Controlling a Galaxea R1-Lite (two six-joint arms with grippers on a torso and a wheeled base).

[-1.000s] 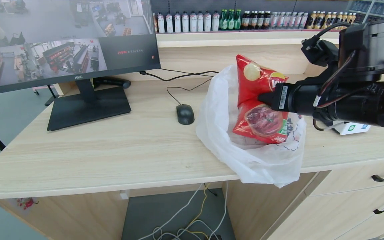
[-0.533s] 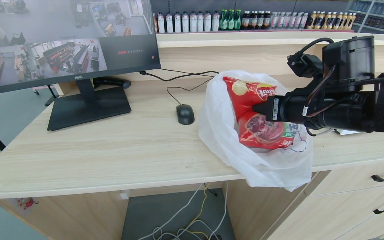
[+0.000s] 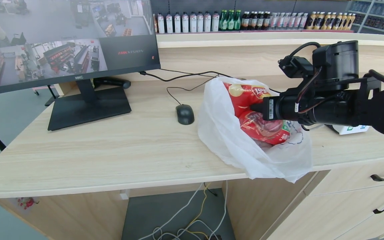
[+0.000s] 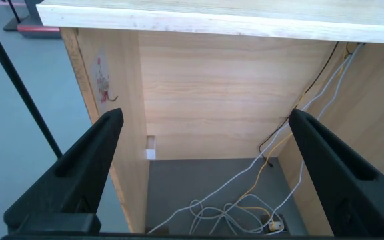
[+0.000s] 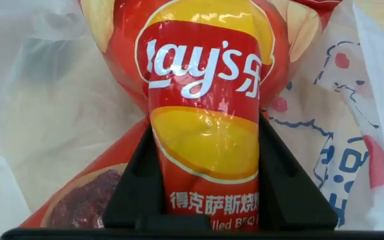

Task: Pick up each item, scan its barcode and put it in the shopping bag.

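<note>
**Right gripper** (image 5: 209,183): jaws clamped across the waist of the chip bag (image 3: 262,125), squeezing the film into a narrow neck. A mid-length hold probably keeps the puffed packet from swinging. The arm comes in from the right, roughly level above the counter (image 3: 112,150).

**Chip bag**: red and tilted. Its lower half is inside the mouth of the shopping bag (image 3: 225,140), and its upper end leans slightly left just above the rim. It is held, not released. Judged to be the placing step, close to done.

**Shopping bag**: thin white plastic, slumped on the near right part of the counter, with one fold drooping over the near edge. The mouth gapes toward the right, which suits an item coming in from that side. The limp film may cling and lift when the jaws let go.

**Left gripper** (image 4: 205,127): jaws apart and holding nothing. It sits low in front of the desk's open underside, above loose cables (image 4: 232,207), likely kept out of the working arm's way.

**Mouse** (image 3: 185,114): just left of the shopping bag.

**Monitor** (image 3: 62,40): far left on the counter.

**Small white box** (image 3: 348,129): on the counter at the right, behind the right arm.
</note>
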